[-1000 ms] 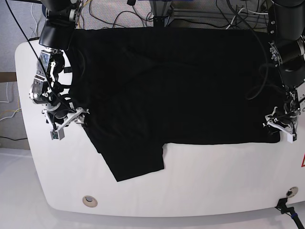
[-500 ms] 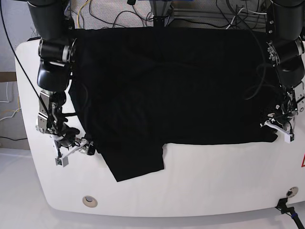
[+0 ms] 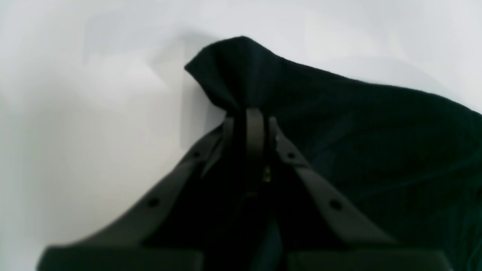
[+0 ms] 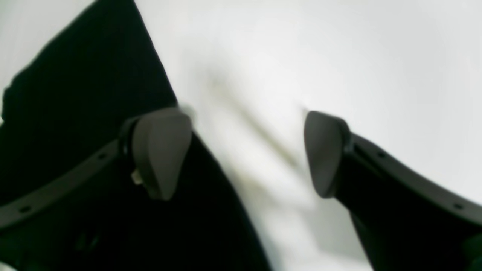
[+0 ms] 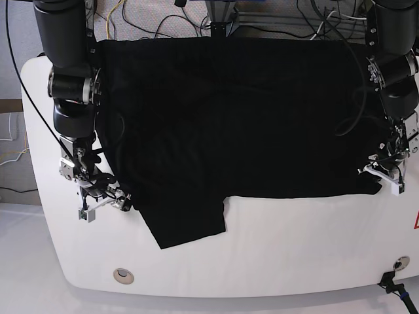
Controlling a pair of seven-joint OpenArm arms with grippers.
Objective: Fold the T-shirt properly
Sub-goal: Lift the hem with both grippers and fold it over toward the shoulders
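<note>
The left hand (image 3: pixel 255 124) has its fingers pressed together on a pinched-up corner of the T-shirt (image 3: pixel 339 124), the cloth rising in a soft peak just beyond the fingertips in the left wrist view. In the base view this left hand (image 5: pixel 383 178) sits at the shirt's near corner on that view's right, low against the white tabletop (image 5: pixel 275 255). The right hand (image 4: pixel 241 150) stands wide, holding nothing: one rounded grey pad hangs over the shirt's edge (image 4: pixel 75 113), the other over bare tabletop (image 4: pixel 339 56), with the cloth's border running down between them. In the base view the right hand (image 5: pixel 101 203) is at that view's left, just beside the shirt's side and near the sleeve. The T-shirt (image 5: pixel 236 118) is plain black, matte, finely knit cloth, spread flat across the far half of the tabletop, with one short sleeve lying out toward the near edge as a slanted flap. Shallow wrinkles cross the body. The tabletop is smooth, glossy white with rounded corners. Both wrist views are soft and blurred, so the weave and seams are hard to make out; the shirt's far edge meets the tabletop's back edge, and dark arm links cover part of its sides. Whether the right pads touch the cloth cannot be told.
</note>
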